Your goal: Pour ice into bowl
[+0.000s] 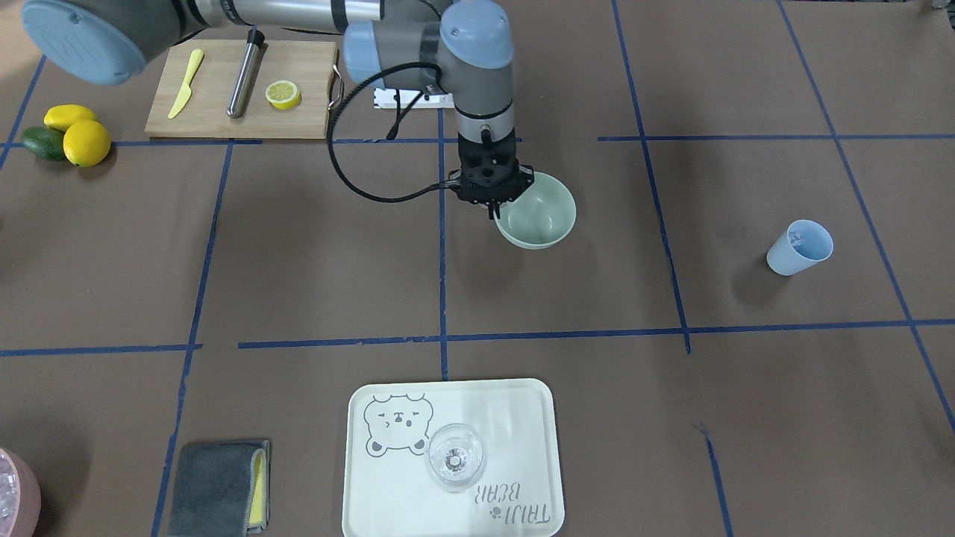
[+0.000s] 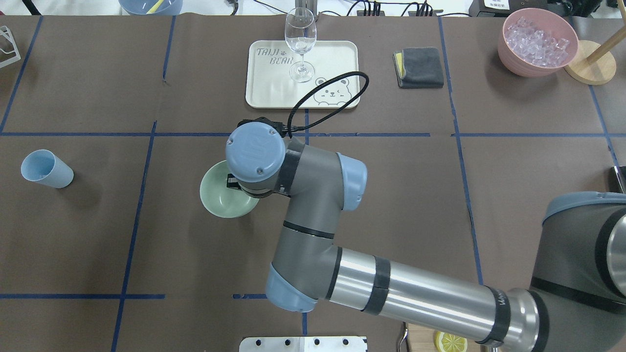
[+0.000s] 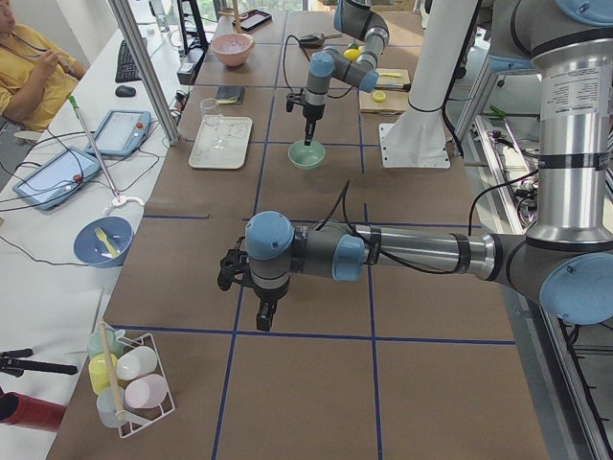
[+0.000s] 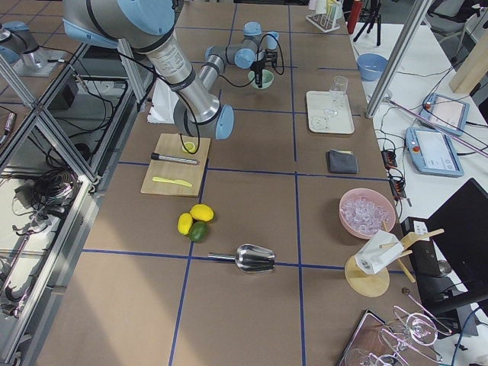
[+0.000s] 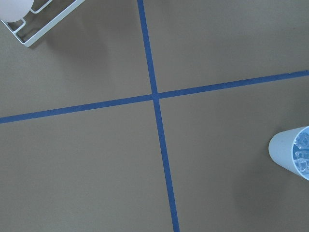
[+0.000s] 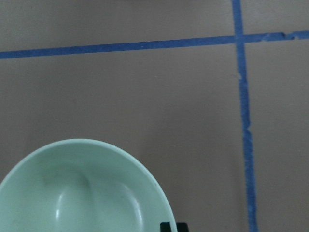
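**Bench [image 1: 313,253] contents and arm positions**

**Hidden or unclear.**
- In the overhead view, right end effector [image 1: 493,212] buried under its own wrist.
- In the right wrist view, only two black tips at the bottom edge, one on each side of the rim of the bowl [image 1: 556,224].
- From the front, a narrow pair of fingertips right at that rim; clamped on it or merely touching, cannot tell.
- In the left side view alone, left end effector [image 3: 263,324], too small there to read as wide or narrow; cannot tell.
- At the right edge of the left wrist view, light blue cup [image 5: 282,154], cut off.

**Containers.**
- One bowl: pale sage green, round, deep, upright near mid-bench, empty.
- One light blue cup: upright, well apart from the bowl toward the robot's left, holding the ice [image 5: 303,152], a few small clear cubes, plainest from the left wrist.
- One pink tub [image 2: 518,61]: far right of the overhead view, heaped with clear chunks [image 2: 538,36].
- One wine glass [image 2: 300,44]: upright on a cream bear-print tray [image 2: 264,93].

**Arms.**
- Entry for the right arm [image 2: 415,293]: stretched across from the robot's right, elbow bent, wrist vertical, end effector pointing straight down at the bowl's edge on the robot's right side.
- Entry for the left arm [image 3: 421,251]: reaching level over the bench, end effector pointing down above bare brown paper, wrist camera over a crossing of blue tape [image 5: 155,96].
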Action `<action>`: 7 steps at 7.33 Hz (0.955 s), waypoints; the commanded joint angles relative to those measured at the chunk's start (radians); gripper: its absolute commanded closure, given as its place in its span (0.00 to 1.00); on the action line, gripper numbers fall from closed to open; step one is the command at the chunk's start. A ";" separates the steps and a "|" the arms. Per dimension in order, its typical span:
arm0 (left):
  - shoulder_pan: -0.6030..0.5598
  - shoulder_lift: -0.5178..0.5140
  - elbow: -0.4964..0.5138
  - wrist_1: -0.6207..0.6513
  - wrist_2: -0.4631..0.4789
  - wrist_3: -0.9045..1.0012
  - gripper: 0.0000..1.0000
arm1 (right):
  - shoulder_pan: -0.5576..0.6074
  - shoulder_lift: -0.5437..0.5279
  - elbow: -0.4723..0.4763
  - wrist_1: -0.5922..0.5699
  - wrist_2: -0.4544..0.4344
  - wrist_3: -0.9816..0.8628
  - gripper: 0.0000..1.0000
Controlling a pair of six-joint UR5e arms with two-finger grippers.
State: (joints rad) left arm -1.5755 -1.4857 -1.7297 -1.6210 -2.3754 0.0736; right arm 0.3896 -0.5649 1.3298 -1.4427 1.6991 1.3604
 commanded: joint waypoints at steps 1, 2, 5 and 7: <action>0.000 0.002 0.002 0.000 0.001 0.000 0.00 | -0.015 0.053 -0.133 0.097 -0.027 0.019 1.00; -0.001 0.002 0.002 0.001 0.001 0.000 0.00 | -0.018 0.053 -0.133 0.097 -0.027 0.034 0.63; -0.001 0.004 -0.001 0.001 0.004 0.000 0.00 | 0.003 0.051 -0.083 0.059 -0.021 0.034 0.00; -0.009 -0.005 -0.004 0.000 0.005 0.005 0.00 | 0.131 0.027 0.046 -0.086 0.121 -0.108 0.00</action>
State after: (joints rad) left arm -1.5819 -1.4847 -1.7316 -1.6203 -2.3707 0.0759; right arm 0.4392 -0.5210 1.2995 -1.4468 1.7236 1.3379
